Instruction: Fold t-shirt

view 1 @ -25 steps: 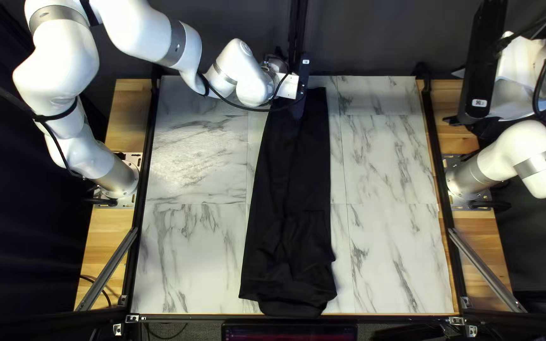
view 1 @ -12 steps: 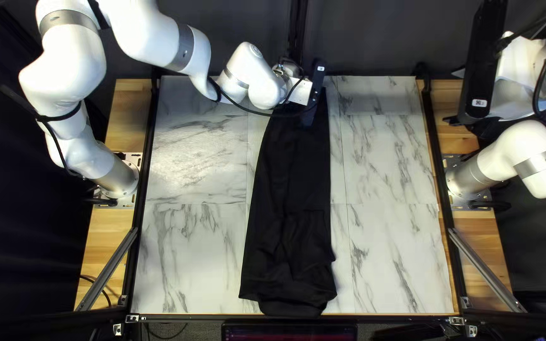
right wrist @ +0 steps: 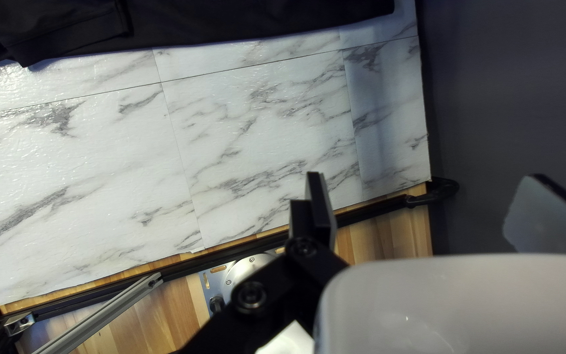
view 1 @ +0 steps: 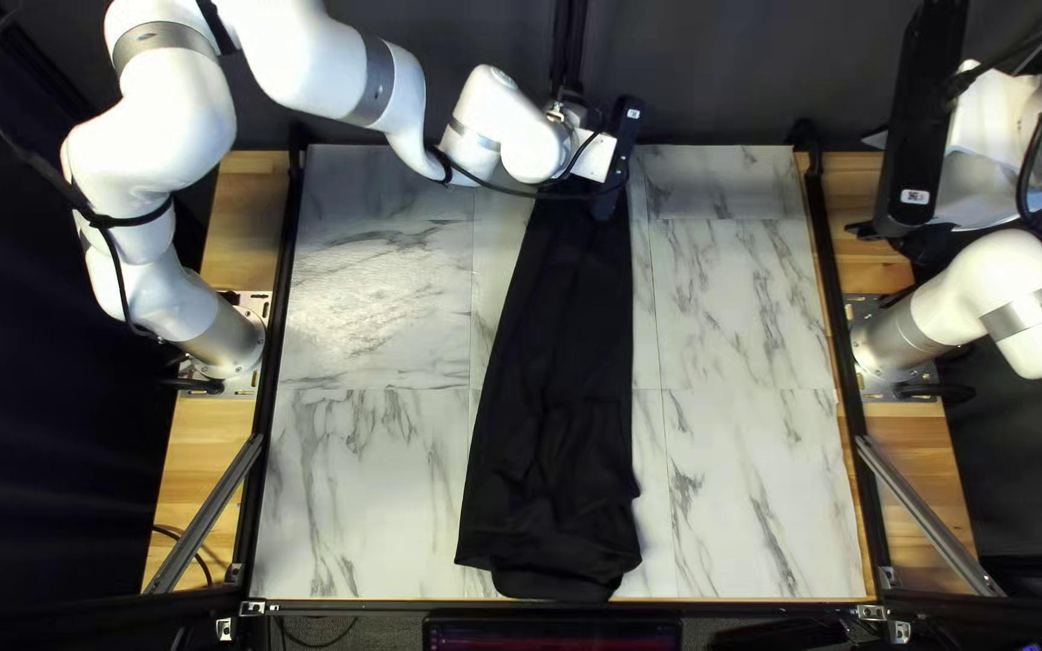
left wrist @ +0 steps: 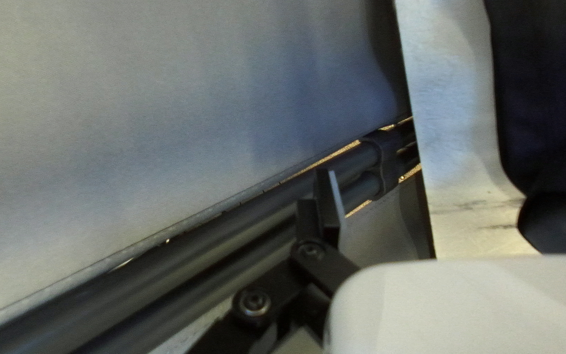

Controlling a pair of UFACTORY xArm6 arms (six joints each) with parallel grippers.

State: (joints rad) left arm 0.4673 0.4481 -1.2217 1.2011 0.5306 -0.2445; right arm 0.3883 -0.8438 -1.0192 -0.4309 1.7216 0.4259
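Note:
The black t-shirt (view 1: pixel 557 362) lies as a long strip down the middle of the table, slanting slightly and narrower toward the far edge. My left gripper (view 1: pixel 618 163) is over its far end, fingertips hidden from above. In the left wrist view, my left gripper (left wrist: pixel 430 203) has one bare finger standing well away from the dark cloth (left wrist: pixel 542 78); the other finger cannot be made out. My right gripper (view 1: pixel 913 133) is raised beyond the table's right edge. The right wrist view shows my right gripper (right wrist: pixel 427 196) open with nothing held, the shirt (right wrist: pixel 244 19) lying far ahead.
The marble-patterned tabletop (view 1: pixel 750 362) extends on both sides of the shirt. Black rails (view 1: pixel 841 362) run along its sides. A dark curtain (view 1: pixel 726 72) hangs behind the far edge, and black bars (left wrist: pixel 230 229) pass close behind my left finger.
My left gripper has moved rightward along the far edge in the top left view. The shirt's far end has shifted right with it, and its near end has moved slightly left.

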